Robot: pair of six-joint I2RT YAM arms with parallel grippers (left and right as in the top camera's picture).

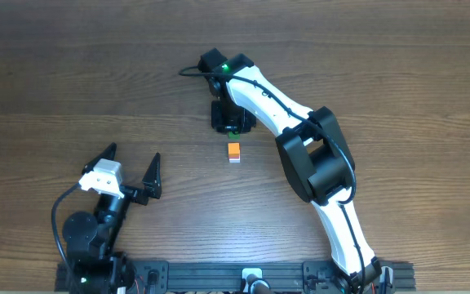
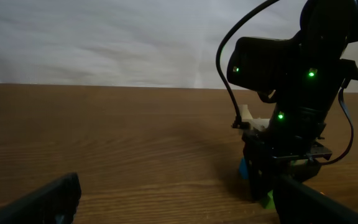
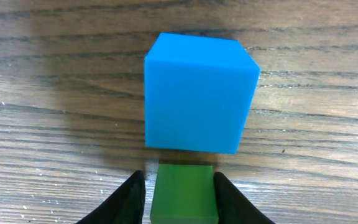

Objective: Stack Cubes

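Green cube (image 3: 184, 193) beside smooth blue cube (image 3: 197, 93)

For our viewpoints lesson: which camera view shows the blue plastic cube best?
The right wrist view: the blue plastic cube appears whole, close up. In the top view the right gripper blocks it; the left wrist view shows a sliver.

Bright even light on brown wooden bench (image 1: 72, 82), faint shadows, dim left wrist view, black left end effector (image 2: 179, 202) blurred
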